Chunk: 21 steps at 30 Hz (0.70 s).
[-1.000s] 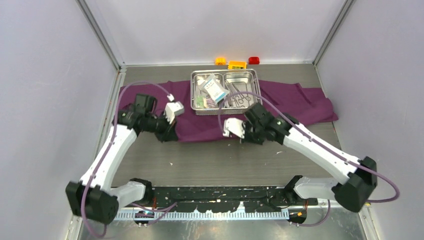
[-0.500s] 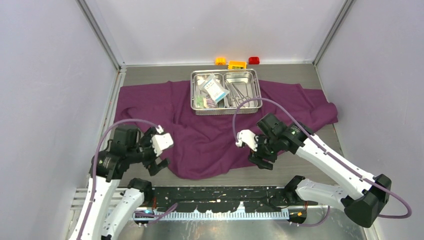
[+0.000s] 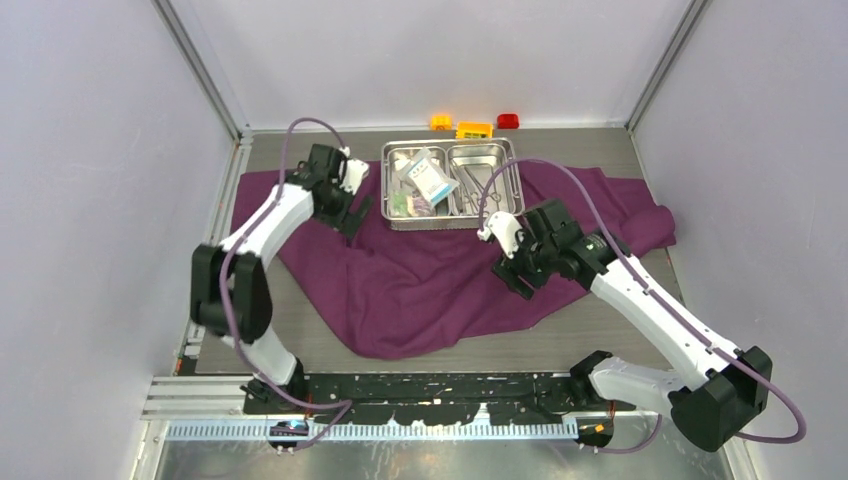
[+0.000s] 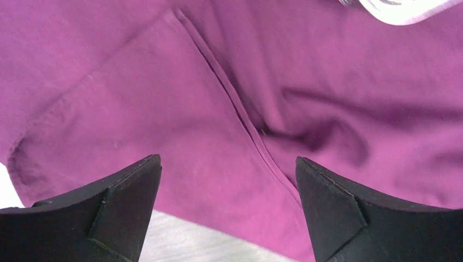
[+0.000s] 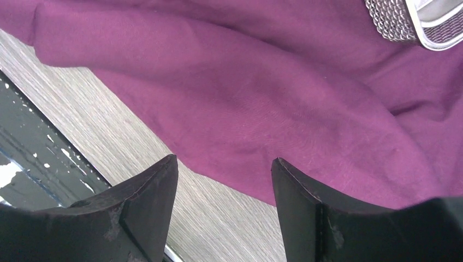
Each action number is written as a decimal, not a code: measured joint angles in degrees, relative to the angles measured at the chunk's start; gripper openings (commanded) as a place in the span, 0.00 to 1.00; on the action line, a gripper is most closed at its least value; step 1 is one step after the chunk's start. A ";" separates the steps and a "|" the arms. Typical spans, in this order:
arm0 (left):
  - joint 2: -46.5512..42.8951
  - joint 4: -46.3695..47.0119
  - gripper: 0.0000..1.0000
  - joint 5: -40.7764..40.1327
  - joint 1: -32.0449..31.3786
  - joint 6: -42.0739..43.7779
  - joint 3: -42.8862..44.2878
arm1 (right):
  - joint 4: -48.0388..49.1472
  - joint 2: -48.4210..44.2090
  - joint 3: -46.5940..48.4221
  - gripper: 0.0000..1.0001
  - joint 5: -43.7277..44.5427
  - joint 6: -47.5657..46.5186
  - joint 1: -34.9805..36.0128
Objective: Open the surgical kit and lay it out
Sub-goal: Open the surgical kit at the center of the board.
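The dark-purple cloth (image 3: 420, 270) lies spread over the table's middle, its near edge lumpy. At its back stands the steel tray (image 3: 450, 225). Clear packets (image 3: 425, 180) fill the left compartment and steel instruments (image 3: 478, 192) the right. My left gripper (image 3: 352, 207) hovers open over the cloth's back left part, just left of the tray. In the left wrist view the gripper (image 4: 229, 164) is empty above a hemmed fold (image 4: 229, 98). My right gripper (image 3: 515, 275) is open over the cloth in front of the tray. The right wrist view shows that gripper (image 5: 225, 164) empty above the cloth's edge (image 5: 218, 164).
Yellow (image 3: 441, 122), orange (image 3: 474, 129) and red (image 3: 508, 120) bricks sit behind the tray by the back wall. Side walls close in the table. Bare grey tabletop (image 3: 300, 330) shows in front of the cloth, and the black rail (image 3: 440, 385) runs along the near edge.
Both grippers, shut a second ago, dragged the cloth's near edge toward me and let go. Both then moved back toward the tray, the left arm swinging far to the cloth's back left.
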 measured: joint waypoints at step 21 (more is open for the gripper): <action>22.93 1.38 0.67 -10.08 0.66 -6.36 11.58 | 3.06 -4.52 -4.83 0.67 0.98 2.47 -4.00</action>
